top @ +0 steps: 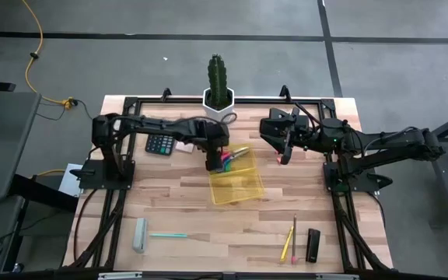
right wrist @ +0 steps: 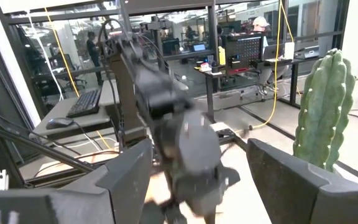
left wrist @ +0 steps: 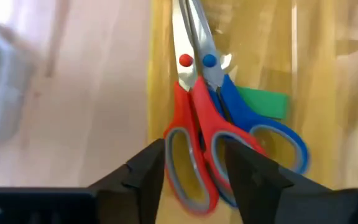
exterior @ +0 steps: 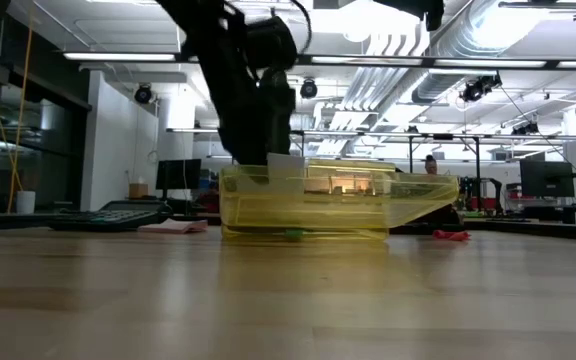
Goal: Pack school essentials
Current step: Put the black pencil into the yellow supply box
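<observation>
A clear yellow box (top: 239,188) stands mid-table. The red-handled scissors (left wrist: 191,124) and the blue-handled scissors (left wrist: 241,109) lie together inside it, next to a green piece (left wrist: 263,102), with their handles at its far-left corner (top: 225,161). My left gripper (left wrist: 194,165) hangs over that corner (top: 215,159), open. Its fingers stand on either side of the red handle. My right gripper (top: 286,148) is open (right wrist: 197,165) and raised above the table to the right of the box. It holds nothing. My left gripper comes from above at the red scissors' handle (left wrist: 188,155), with one dark finger (left wrist: 148,171) on each side. Whether the fingers touch the handle, I cannot tell. The scissors rest in the box.
A black calculator (top: 160,145) and a pink pad (top: 183,148) lie far left. A potted cactus (top: 218,82) stands at the far edge. Near the front lie a grey block (top: 140,235), a light-blue pen (top: 168,234), two pencils (top: 288,243) and a black oblong (top: 313,245).
</observation>
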Robot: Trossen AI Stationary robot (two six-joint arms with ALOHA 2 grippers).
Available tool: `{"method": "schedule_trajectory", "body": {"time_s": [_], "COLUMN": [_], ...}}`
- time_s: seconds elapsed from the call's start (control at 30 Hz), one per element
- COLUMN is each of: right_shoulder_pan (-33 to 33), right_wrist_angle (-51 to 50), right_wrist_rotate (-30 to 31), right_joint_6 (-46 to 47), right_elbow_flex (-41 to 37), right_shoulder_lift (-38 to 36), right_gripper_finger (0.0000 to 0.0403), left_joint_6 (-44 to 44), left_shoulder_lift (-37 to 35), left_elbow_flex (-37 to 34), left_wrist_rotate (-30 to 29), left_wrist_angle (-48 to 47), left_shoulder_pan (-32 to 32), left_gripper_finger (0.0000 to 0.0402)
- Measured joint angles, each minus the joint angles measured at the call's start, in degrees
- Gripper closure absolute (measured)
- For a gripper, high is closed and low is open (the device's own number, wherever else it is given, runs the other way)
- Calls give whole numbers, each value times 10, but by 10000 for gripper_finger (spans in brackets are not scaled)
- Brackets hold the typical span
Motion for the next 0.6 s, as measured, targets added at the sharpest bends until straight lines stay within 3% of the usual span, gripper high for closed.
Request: {"method": "schedule_trajectory", "body": {"time_s": [0.13, 0.27, 0.43, 0.6], "right_shoulder_pan": [0, 0, 0, 0], "right_wrist_angle": [2, 5, 4, 5], "right_wrist_rotate": [0, 0, 0, 0], "right_joint_6": [-1, -1, 5, 2], "right_elbow_flex": [0, 1, 1, 1], "right_shoulder_lift": [0, 0, 0, 0], "right_gripper_finger": [149, 149, 149, 149], "left_joint_6": [-24, -86, -132, -146], "left_shoulder_lift": [-57, -162, -316, -450], "left_elbow_flex": [32, 22, -52, -170], "left_wrist_rotate": [7, 12, 12, -1], "left_wrist_angle": [-33, 24, 195, 366], "left_shoulder_pan": [14, 23, 1, -42], "left_gripper_finger": [213, 205, 204, 204]}}
